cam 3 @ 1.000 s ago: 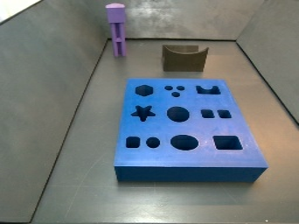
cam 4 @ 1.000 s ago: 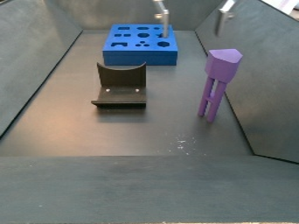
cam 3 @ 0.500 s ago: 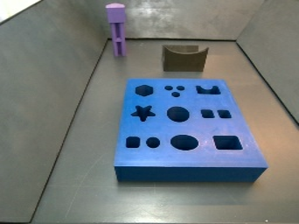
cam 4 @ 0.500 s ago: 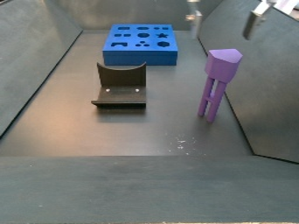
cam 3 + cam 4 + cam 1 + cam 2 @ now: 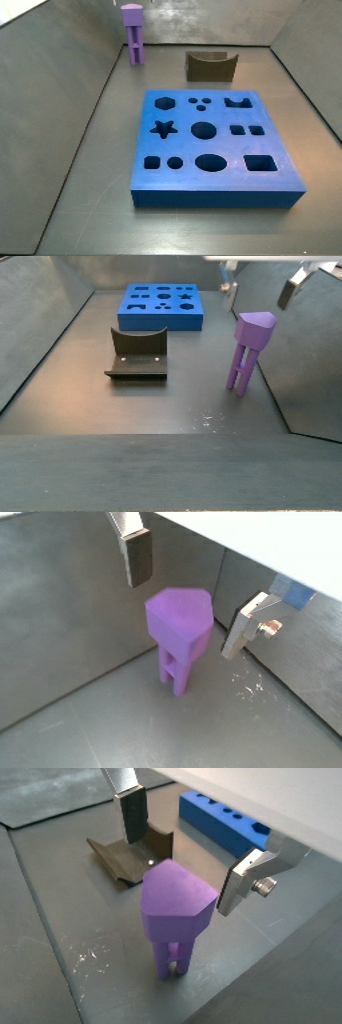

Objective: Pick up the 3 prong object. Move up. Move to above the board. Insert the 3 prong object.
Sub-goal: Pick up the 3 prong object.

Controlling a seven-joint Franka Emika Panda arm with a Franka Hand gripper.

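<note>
The tall purple plastic 3 prong object (image 5: 249, 350) is bright purple. The big flat board (image 5: 211, 145) is blue with dark cutouts. The gripper (image 5: 193, 588), above the purple piece, has silver jaws with dark pads. The notched block (image 5: 138, 354) is olive-brown. The worktop (image 5: 134, 406) is dark grey.

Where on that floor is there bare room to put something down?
The floor in front of the board and the strip along its left side are bare. It is crowded at the back, where the olive-brown block sits, and the open gripper hangs over the 3 prong object.

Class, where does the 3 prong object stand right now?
The 3 prong object stands upright on the floor by a side wall, apart from the board. In both wrist views the open gripper is above it, one finger on either side of its head.
</note>
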